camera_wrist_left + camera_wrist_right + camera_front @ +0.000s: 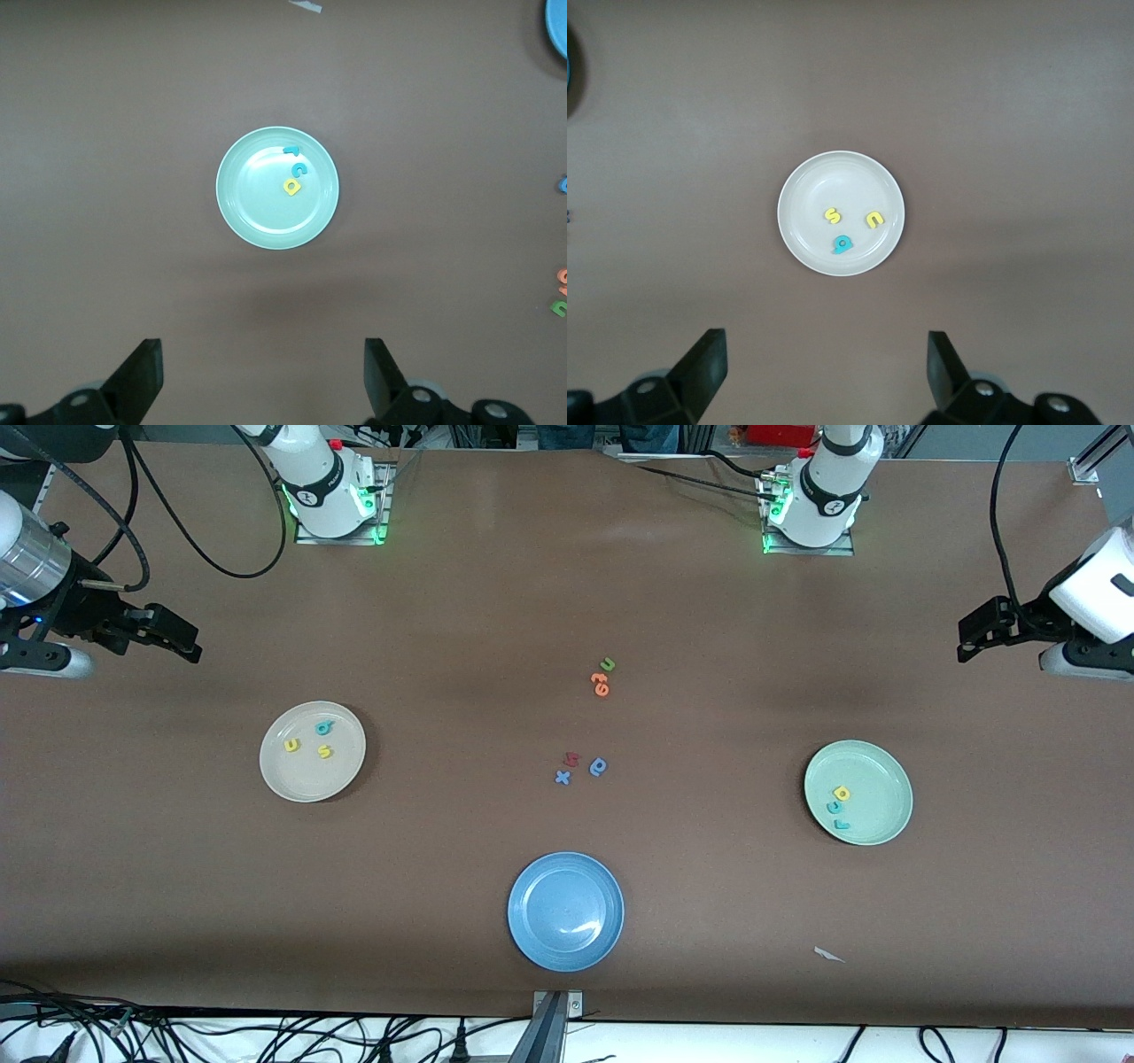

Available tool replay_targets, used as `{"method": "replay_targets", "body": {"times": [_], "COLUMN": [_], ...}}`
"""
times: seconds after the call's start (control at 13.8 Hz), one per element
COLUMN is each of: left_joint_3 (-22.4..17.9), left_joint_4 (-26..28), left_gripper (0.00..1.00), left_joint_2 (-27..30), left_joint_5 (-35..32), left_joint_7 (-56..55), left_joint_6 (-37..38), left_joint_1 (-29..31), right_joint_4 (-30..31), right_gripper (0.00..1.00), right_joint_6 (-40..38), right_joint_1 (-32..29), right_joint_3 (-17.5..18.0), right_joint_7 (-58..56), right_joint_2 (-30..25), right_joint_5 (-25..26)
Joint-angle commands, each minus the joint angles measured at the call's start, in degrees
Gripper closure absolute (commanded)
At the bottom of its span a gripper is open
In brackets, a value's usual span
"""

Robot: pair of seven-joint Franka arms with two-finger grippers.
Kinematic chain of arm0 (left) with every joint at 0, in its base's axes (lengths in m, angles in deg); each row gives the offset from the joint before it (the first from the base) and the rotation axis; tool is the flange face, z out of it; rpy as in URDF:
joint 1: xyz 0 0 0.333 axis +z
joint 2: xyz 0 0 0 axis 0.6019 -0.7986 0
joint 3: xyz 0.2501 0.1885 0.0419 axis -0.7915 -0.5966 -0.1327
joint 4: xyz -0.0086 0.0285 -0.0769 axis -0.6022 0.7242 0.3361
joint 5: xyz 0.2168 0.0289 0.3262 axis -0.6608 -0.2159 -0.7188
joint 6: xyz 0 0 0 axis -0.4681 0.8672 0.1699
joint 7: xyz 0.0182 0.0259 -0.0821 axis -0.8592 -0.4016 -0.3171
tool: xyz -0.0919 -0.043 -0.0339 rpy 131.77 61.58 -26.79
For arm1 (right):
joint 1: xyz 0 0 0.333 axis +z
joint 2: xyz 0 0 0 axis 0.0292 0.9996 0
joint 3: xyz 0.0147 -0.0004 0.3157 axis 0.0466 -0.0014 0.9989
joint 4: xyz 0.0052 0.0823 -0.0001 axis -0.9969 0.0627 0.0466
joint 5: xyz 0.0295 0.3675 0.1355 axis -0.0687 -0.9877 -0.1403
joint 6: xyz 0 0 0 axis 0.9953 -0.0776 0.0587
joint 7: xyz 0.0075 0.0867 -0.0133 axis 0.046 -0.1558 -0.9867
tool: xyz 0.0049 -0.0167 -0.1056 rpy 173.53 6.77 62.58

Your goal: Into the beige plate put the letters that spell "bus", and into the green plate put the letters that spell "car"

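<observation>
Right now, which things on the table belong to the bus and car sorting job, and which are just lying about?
Job:
- beige plate holding teal b, yellow u, yellow s
- green plate holding yellow a, teal c, teal r

Lying about:
- blue plate
- green u, orange letters
- red letter, blue x, blue round letter
- paper scrap

Glossy smooth blue plate (532,939), matt brown table (443,868), matt foam-like green "u" (608,664).
</observation>
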Motion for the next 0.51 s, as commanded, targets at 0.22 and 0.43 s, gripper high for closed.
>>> {"method": "replay_targets", "body": {"times": [0.22, 0.43], "left_joint_3": [-0.99, -0.99], "left_joint_4": [1.19, 1.19], "left_gripper": [0.0, 0.0], "left_joint_2": [0.08, 0.17], "left_joint_5": [1.66, 1.48], "left_joint_7": [1.35, 1.44], "left_joint_6": [0.0, -0.35], "left_joint_1": [0.1, 0.1], "right_joint_4": [-1.28, -1.28], "right_gripper": [0.0, 0.0], "right_joint_6": [-1.3, -1.3], "right_joint_1": [-0.52, -0.52], "right_joint_3": [0.2, 0.12], "right_joint_7": [-1.12, -1.03], "right_joint_2": [0.38, 0.38], "right_joint_5": [-0.96, -1.04]}}
